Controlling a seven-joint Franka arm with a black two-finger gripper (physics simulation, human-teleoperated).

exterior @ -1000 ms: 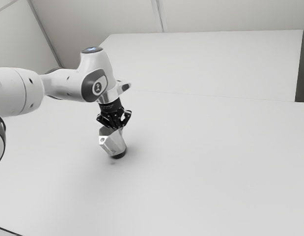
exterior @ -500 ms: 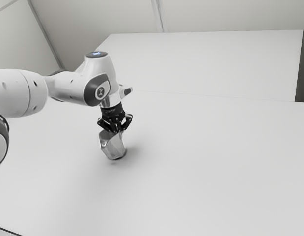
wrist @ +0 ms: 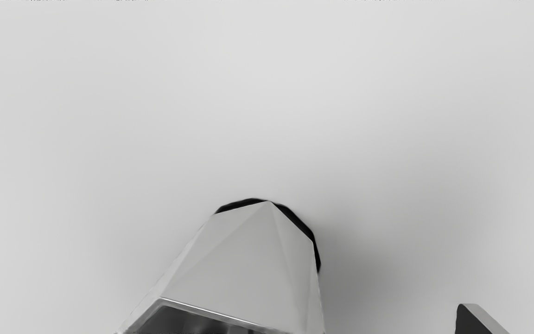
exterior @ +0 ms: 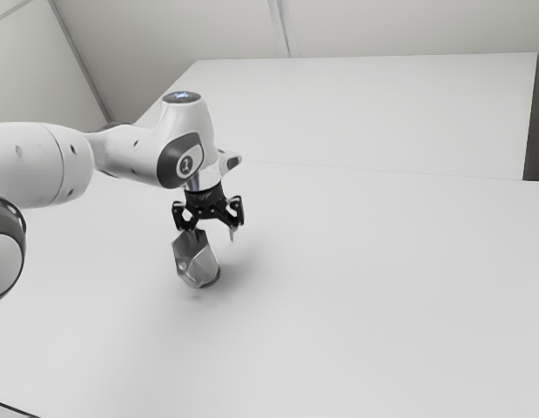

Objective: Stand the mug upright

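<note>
The exterior view's left edge cuts off the arm (exterior: 43, 165) and a dark line (exterior: 15, 408) too thin to name; its edges also crop the tabletop (exterior: 382, 305). There, the mug (exterior: 192, 263) hides its own far side, and whether 1 jaw tip sits inside or behind its rim is unclear. In the wrist view, the edge crops the mug's mouth and 1 jaw, and the mug's body partly covers its black base (wrist: 295, 222).

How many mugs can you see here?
1: a silvery, faceted mug, tilted with its mouth upward, just below the open black gripper.
</note>
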